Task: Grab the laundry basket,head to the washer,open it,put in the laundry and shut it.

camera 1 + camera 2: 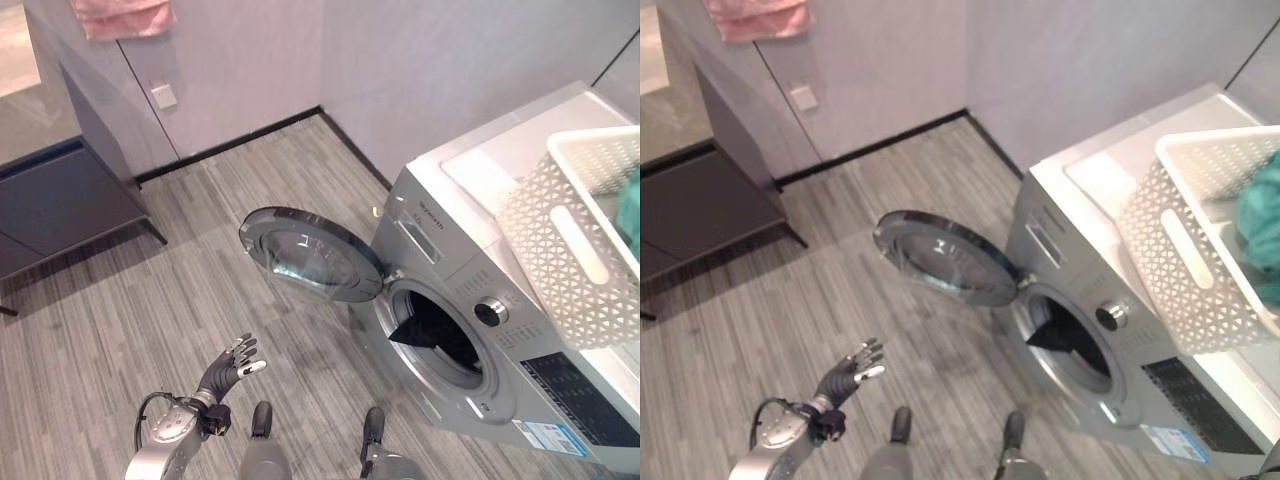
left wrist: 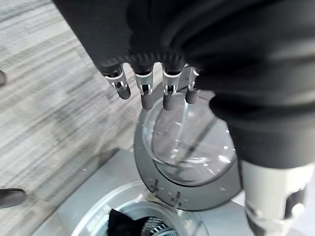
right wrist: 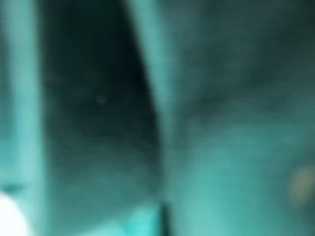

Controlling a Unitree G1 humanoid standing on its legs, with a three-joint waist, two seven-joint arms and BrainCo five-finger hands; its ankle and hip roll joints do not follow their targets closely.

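Note:
The silver front-load washer [image 1: 445, 215] stands at the right with its round door [image 1: 312, 255] swung wide open to the left. A black garment [image 1: 430, 325] hangs in the drum opening. On top of the washer sits the white lattice laundry basket [image 1: 565, 250], holding a teal cloth [image 1: 1262, 225]. My left hand [image 1: 228, 368] hovers low at the lower left, well short of the door, open with straight fingers and holding nothing. In the left wrist view its fingers [image 2: 146, 93] point at the door glass [image 2: 189, 147]. The right wrist view is pressed close to teal cloth [image 3: 197, 147].
A dark low cabinet [image 1: 60, 200] stands against the wall at the far left. A pink cloth [image 1: 122, 15] hangs on the wall above it. Grey plank floor [image 1: 150, 290] stretches between the cabinet and the open door.

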